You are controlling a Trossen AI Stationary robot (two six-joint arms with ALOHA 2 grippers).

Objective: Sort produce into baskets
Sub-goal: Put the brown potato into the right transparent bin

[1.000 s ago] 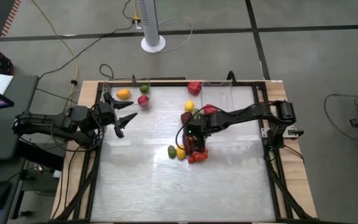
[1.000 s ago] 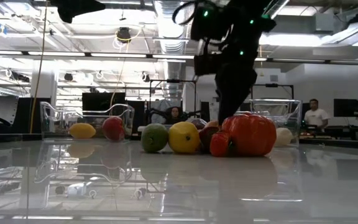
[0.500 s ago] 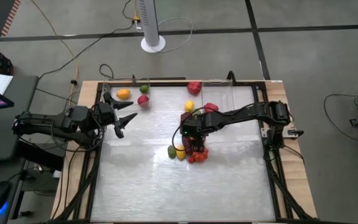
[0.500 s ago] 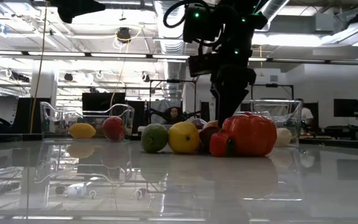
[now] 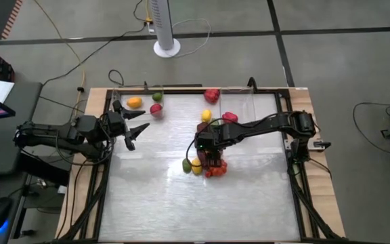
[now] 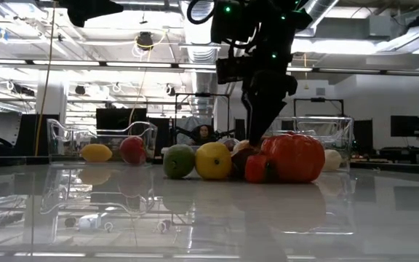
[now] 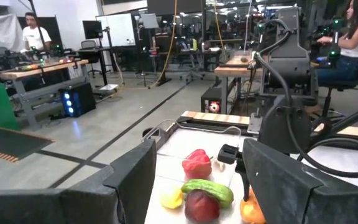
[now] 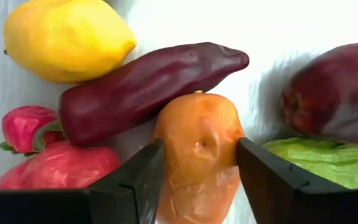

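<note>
A pile of produce lies mid-table: a green lime (image 5: 187, 165), a yellow lemon (image 5: 196, 167) and red pieces (image 5: 215, 169). My right gripper (image 5: 207, 153) points down into the pile. In its wrist view it is open (image 8: 201, 144), with one finger on each side of an orange piece (image 8: 197, 149). A dark purple eggplant (image 8: 148, 81) leans on that piece, with the lemon (image 8: 67, 40) and red peppers (image 8: 48, 168) beside it. My left gripper (image 5: 136, 132) is open and empty at the table's left. My right gripper comes from above, pointing down, its fingertips (image 8: 154, 162) level with the orange piece's two sides (image 8: 173, 143). The piece rests on the table in the pile. I cannot tell whether the fingers touch it.
A clear basket (image 6: 100, 138) at the far left holds a yellow piece (image 5: 135, 102), a green one (image 5: 157, 97) and a red one (image 5: 156, 110). A second clear basket (image 6: 318, 131) stands at the far right, with a red pepper (image 5: 212, 95) near it. People sit in the room behind.
My right gripper has moved a little toward the table's left edge. My left arm has kept still.
</note>
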